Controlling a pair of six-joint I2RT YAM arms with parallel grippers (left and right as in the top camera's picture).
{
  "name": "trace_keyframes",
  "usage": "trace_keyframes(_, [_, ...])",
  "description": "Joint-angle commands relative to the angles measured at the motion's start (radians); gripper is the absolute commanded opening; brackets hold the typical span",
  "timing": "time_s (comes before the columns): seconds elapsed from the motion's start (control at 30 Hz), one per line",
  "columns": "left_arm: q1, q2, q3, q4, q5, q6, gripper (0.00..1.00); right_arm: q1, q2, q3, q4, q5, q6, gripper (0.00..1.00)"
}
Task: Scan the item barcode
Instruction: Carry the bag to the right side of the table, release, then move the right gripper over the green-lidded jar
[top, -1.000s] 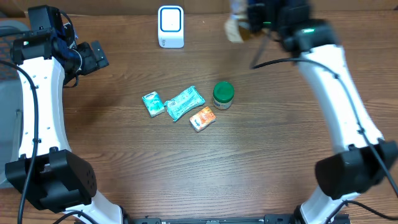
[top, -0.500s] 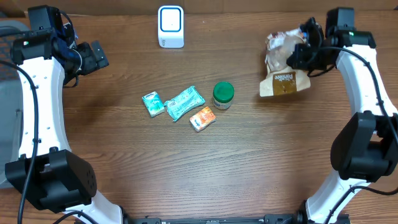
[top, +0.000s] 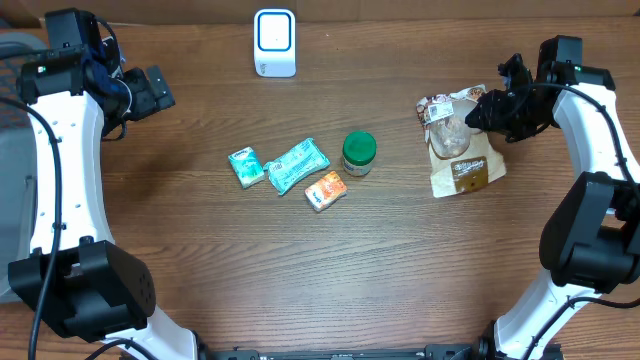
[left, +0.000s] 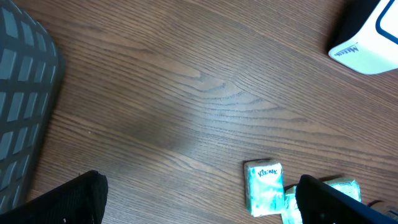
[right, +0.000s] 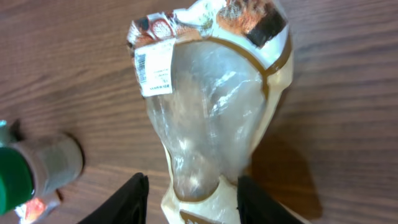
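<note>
Straddling the snack bag (right: 205, 106), the right gripper (right: 193, 179) has its jaws apart, one finger on each side of the clear lower film. I cannot tell whether they touch it. The bag lies flat on the table (top: 400, 260), its white barcode label (right: 153, 68) facing up near the crumpled top, well apart from the scanner (top: 274, 42). A finger could snag the slack film while lifting and drag the bag or fold the label under. Far left, the left gripper (left: 199, 183) hangs wide apart, empty.
</note>
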Motion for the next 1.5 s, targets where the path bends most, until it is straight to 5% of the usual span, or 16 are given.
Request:
trace_keyframes(0.0, [0.004,-0.008,-0.003,0.001,0.003,-0.021,1.0,0.014,0.001,0.087,-0.035,-0.047,0.0,0.45])
trace_keyframes(0.13, [0.004,-0.008,-0.003,0.001,0.004,-0.021,0.99,0.097,-0.019,0.214,-0.099,-0.035,-0.06,0.45])
trace_keyframes(0.33, [0.004,-0.008,-0.003,0.001,0.004,-0.021,0.99,0.327,-0.015,0.257,-0.043,0.242,-0.199,0.51])
trace_keyframes(0.77, [0.004,-0.008,-0.003,0.001,0.003,-0.021,0.99,0.639,0.098,0.253,-0.003,0.323,-0.131,0.63])
trace_keyframes(1.17, [0.004,-0.008,-0.003,0.001,0.004,-0.021,1.0,0.657,0.114,0.24,-0.079,0.322,0.054,0.68])
trace_keyframes(1.47, [0.004,-0.008,-0.003,0.001,0.003,-0.021,1.0,0.657,0.114,0.159,-0.087,0.321,0.056,0.82])
